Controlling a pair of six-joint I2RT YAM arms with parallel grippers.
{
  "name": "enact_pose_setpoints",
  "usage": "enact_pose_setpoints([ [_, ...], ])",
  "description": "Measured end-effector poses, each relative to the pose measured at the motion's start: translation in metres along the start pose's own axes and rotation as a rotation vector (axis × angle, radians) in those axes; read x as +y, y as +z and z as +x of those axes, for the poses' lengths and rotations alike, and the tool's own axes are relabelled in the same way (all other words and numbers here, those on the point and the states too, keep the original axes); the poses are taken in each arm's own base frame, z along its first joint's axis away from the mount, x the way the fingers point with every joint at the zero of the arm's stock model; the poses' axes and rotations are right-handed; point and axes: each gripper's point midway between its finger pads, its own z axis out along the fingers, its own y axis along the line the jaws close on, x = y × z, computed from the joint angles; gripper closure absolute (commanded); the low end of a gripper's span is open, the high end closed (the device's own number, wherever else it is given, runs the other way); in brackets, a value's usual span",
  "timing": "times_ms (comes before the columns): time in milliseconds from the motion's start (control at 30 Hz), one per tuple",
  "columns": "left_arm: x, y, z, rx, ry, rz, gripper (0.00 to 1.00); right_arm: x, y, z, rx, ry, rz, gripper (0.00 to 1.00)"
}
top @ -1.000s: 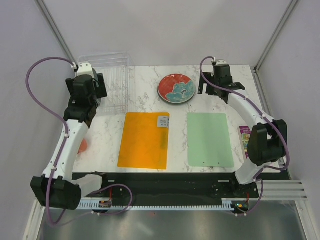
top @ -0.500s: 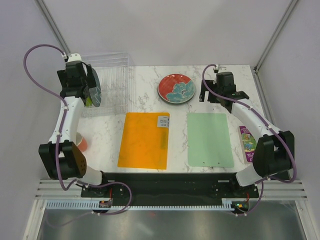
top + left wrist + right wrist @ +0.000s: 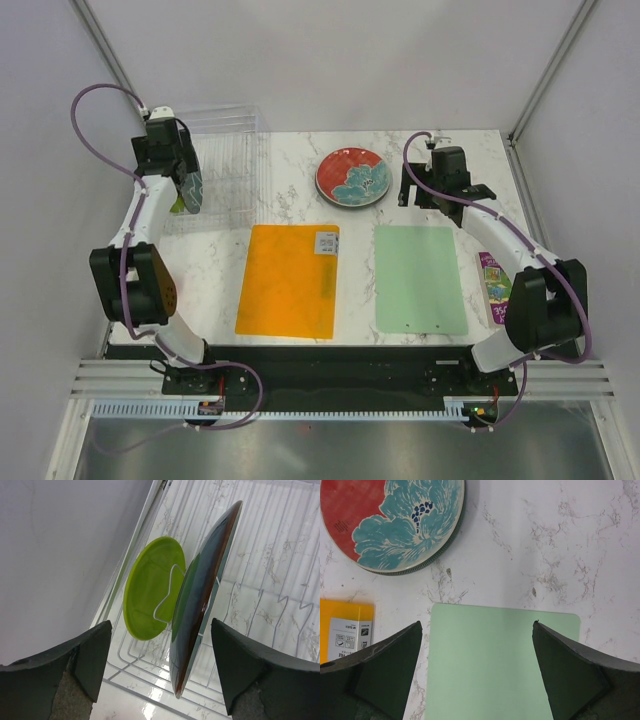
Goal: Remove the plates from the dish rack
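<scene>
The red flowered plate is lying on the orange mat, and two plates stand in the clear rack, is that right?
Not quite. The red flowered plate lies off the orange mat, on the marble table behind it, as the top external view shows. A lime-green plate and a dark plate do stand in the clear rack.

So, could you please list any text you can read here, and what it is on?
"FILE": it seems to read so, sideways on the white label on the orange mat; the label's other print is too small to read.
Purple packet, top view: print too blurred to read.
Red flowered plate: small dark marks, unreadable.
</scene>
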Motion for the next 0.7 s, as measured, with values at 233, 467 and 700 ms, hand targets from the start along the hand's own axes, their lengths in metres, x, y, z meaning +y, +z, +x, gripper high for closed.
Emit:
enact_pose_setpoints([
  [233, -0.007, 0.019, -0.001, -0.003, 0.001, -0.005, 0.46, -0.001, 0.006, 0.006, 0.020, 0.000, 0.005, 0.02],
  [467, -0.013, 0.026, -0.002, -0.010, 0.000, 0.002, 0.68, -0.003, 0.011, 0.014, 0.039, -0.001, 0.010, 0.02],
  [700, -0.018, 0.034, 0.001, -0.003, 0.007, 0.005, 0.81, -0.004, 0.012, 0.019, 0.049, -0.002, 0.012, 0.02],
])
